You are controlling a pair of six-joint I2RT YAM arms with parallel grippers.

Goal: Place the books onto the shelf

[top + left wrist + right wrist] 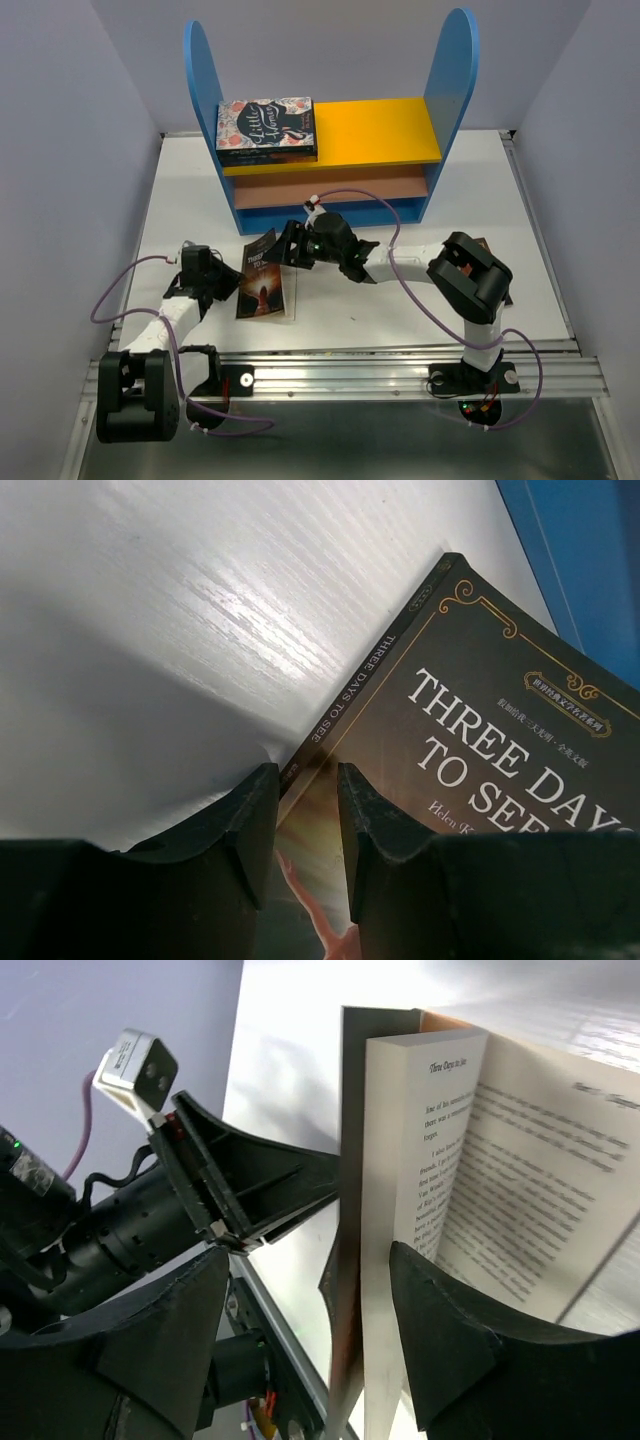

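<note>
A white table (pixel 400 290) carries a small shelf (pixel 455 90) with tall, round-topped blue side panels, set at the far edge facing two robot arms. On the left half of its yellow top board (pixel 380 130), a floral-covered paperback (pixel 265 125) lies flat on top of a dark book (pixel 265 156). In front of the shelf, between the arms, a dark paperback titled "Three Days to See" (pixel 265 285) stands propped on the table, tilted, with its cover towards the left arm and its pages fanned open towards the right. The left gripper (pixel 228 285) is clamped on this paperback low on the spine edge, its black fingers (pixel 250 830) pressed to either side of the spine. The right gripper (pixel 290 245) reaches in from the opposite side with jaws spread wide, straddling the upper edge of the book. One of its fingers (pixel 440 1340) lies against the printed pages, while the other stands clear of the cover, so nothing is pinched between them.
</note>
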